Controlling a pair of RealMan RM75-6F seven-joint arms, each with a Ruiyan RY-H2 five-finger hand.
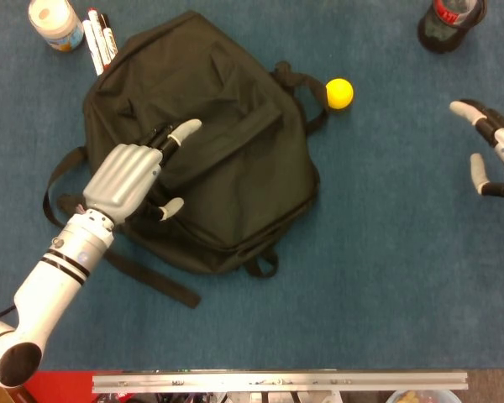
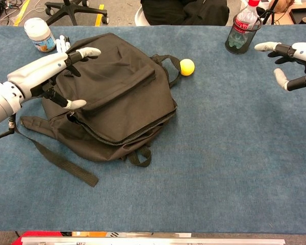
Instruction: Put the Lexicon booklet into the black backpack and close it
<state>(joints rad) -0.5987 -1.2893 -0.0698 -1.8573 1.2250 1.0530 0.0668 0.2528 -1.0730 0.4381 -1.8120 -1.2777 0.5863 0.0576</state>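
The black backpack lies flat on the blue table, its zip open along the front edge. No booklet shows in either view. My left hand hovers over the bag's left part, fingers spread, holding nothing. My right hand is at the far right edge, fingers apart and empty, well away from the bag.
A yellow ball lies just right of the backpack's top handle. A plastic bottle stands at the back right. A white jar and markers sit at the back left. Bag straps trail toward the front.
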